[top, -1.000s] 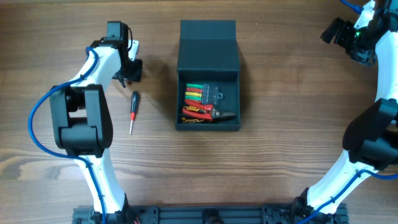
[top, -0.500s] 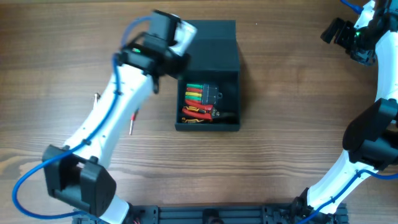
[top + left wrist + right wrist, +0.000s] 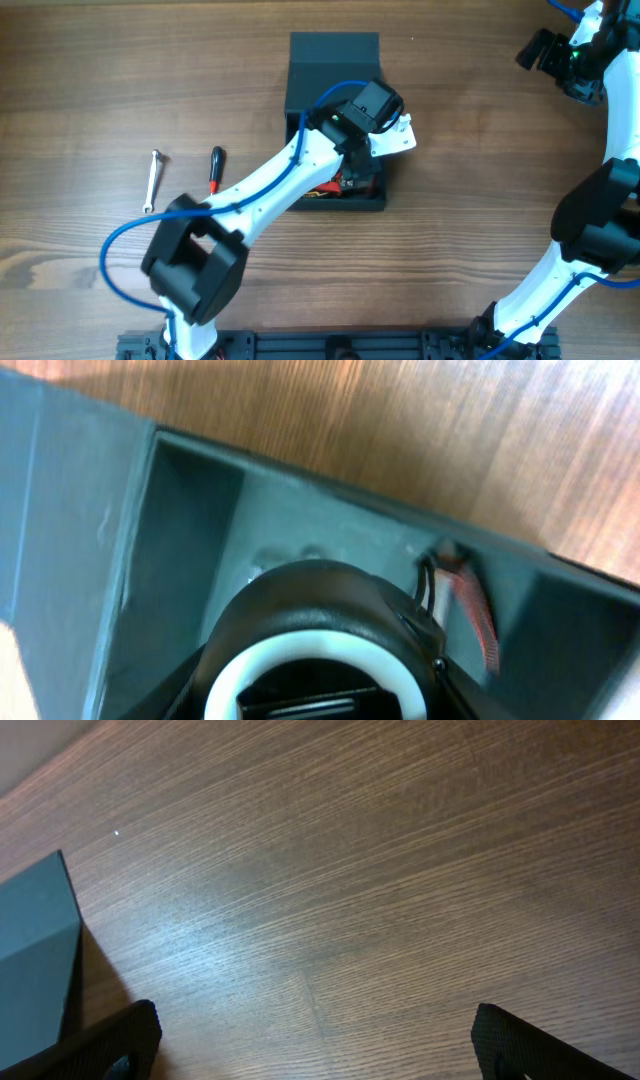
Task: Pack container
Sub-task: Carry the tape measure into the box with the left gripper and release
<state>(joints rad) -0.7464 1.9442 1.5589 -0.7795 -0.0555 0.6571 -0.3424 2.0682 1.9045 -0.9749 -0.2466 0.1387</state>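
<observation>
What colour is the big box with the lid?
Dark teal-grey. The container shows best in the overhead view.

The container (image 3: 333, 60) is matte dark teal-grey. The table (image 3: 480, 200) is brown with a fine wood grain. The screwdriver (image 3: 215, 165) has a black and red handle. The wrench (image 3: 152, 180) is silver. The left arm (image 3: 265, 185) and right arm (image 3: 540, 283) are white with black joints and blue cables.

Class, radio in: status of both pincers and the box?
Left pincer over open box, shut on round black item. Right pincer open, far off. Screwdriver, wrench on table; nothing blocking.
</observation>
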